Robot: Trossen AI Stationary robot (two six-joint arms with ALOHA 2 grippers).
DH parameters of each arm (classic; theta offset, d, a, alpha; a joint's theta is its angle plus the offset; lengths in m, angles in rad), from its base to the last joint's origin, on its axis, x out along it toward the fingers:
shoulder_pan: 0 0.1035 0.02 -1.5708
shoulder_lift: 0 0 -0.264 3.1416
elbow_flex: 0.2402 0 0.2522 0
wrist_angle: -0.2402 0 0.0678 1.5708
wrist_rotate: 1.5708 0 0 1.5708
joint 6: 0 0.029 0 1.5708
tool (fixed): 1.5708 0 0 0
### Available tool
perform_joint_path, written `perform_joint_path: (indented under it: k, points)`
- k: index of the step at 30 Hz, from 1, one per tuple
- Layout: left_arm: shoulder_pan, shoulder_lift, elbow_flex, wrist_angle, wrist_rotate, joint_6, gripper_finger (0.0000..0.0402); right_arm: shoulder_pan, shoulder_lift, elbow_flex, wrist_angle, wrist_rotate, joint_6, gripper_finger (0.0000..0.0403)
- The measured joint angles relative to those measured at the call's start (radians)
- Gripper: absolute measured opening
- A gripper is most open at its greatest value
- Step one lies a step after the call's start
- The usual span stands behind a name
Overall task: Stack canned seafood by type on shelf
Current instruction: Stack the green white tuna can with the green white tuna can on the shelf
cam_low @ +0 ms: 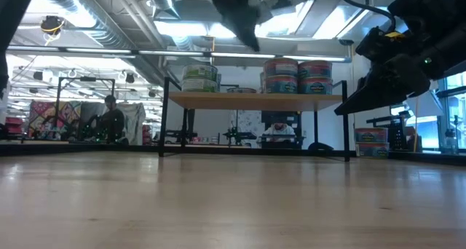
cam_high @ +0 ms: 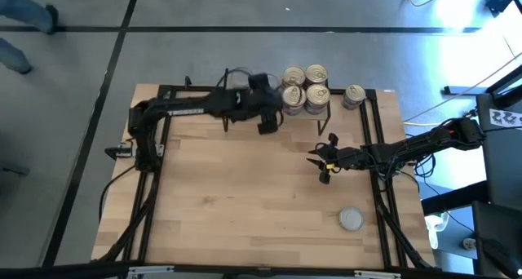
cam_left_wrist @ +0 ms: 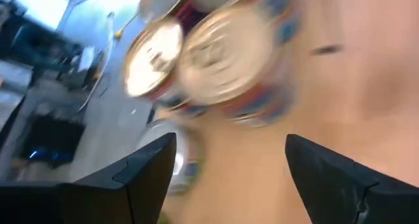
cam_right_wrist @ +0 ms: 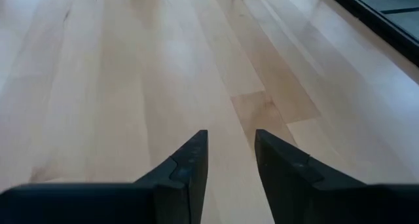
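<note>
From above, the shelf (cam_high: 320, 108) stands at the far edge of the surface (cam_high: 245, 189) with gold-lidded cans (cam_high: 306, 87) grouped on it; one more can (cam_high: 354, 95) sits just beside the shelf on its right, and a silver-lidded can (cam_high: 351, 219) lies alone near the front right corner, well apart from the rest; the left end effector (cam_high: 269, 120) hangs at the shelf's left end, while the right end effector (cam_high: 325, 159) hovers mid-surface between shelf and stray can — by my reading the right arm is the nearer one to that loose tin, which lies toward the front and right of it; a round tin has no long axis to align with. At table height, the shelf (cam_low: 255, 100) carries a stack at its left (cam_low: 200, 78) and a pair toward its right (cam_low: 298, 76); both arms come in from above. In the left wrist view, the left end effector (cam_left_wrist: 226, 178) has its fingers spread wide with nothing between them, gold lids (cam_left_wrist: 222, 54) close ahead. In the right wrist view, the right end effector (cam_right_wrist: 230, 160) shows its fingers only narrowly parted and empty, bare wood (cam_right_wrist: 131, 67) beneath — the silver can is not in sight there.
</note>
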Motion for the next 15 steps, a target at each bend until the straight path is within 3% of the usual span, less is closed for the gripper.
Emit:
perform_joint_path:
  k: [6, 11, 15]
  points:
    - [-0.203, -0.032, -0.007, -0.093, 0.004, -0.135, 0.0285, 0.000, 0.000, 0.014, 0.004, -0.003, 0.000, 0.0127]
    - [-0.363, -0.031, -0.123, 0.018, 0.012, -0.201, 0.0285, 0.001, 0.000, 0.016, 0.028, -0.038, 0.042, 0.0127]
    - [-0.463, -0.031, -0.265, 0.167, 0.016, -0.256, 0.0285, 0.002, 0.000, 0.021, 0.058, -0.178, 0.086, 0.0127]
